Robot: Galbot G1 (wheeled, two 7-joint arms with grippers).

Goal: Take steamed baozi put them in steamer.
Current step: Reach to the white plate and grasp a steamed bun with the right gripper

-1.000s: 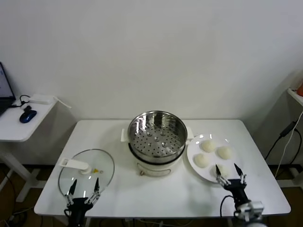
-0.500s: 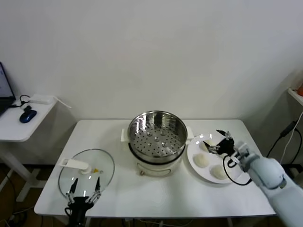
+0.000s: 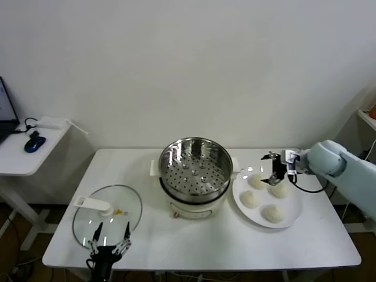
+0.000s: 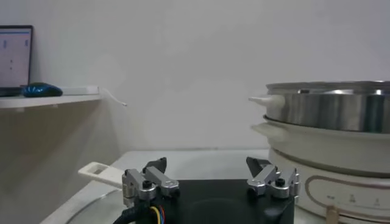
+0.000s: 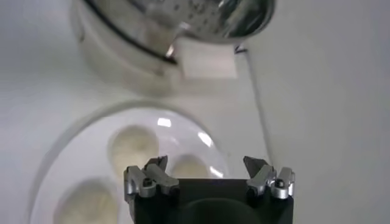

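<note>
The steel steamer [image 3: 195,169] with its perforated floor stands empty on the white cooker base at mid-table. Four cream-white baozi lie on a white plate [image 3: 264,198] to its right: [image 3: 257,181], [image 3: 279,190], [image 3: 249,200], [image 3: 274,213]. My right gripper [image 3: 274,169] is open and empty, hovering over the plate's far side above the two far buns. In the right wrist view its fingertips [image 5: 206,163] straddle a bun [image 5: 190,167], with another bun [image 5: 133,146] beside it. My left gripper [image 3: 110,238] is open and parked at the table's front left.
A glass lid [image 3: 107,212] with a white handle [image 3: 94,205] lies flat at the front left, just behind my left gripper. A side table [image 3: 23,154] with a mouse stands left of the table. The steamer [image 4: 329,109] shows in the left wrist view.
My right arm has swung from the table's front edge up and back, and its gripper is now over the plate's far side. The left gripper has barely shifted.
</note>
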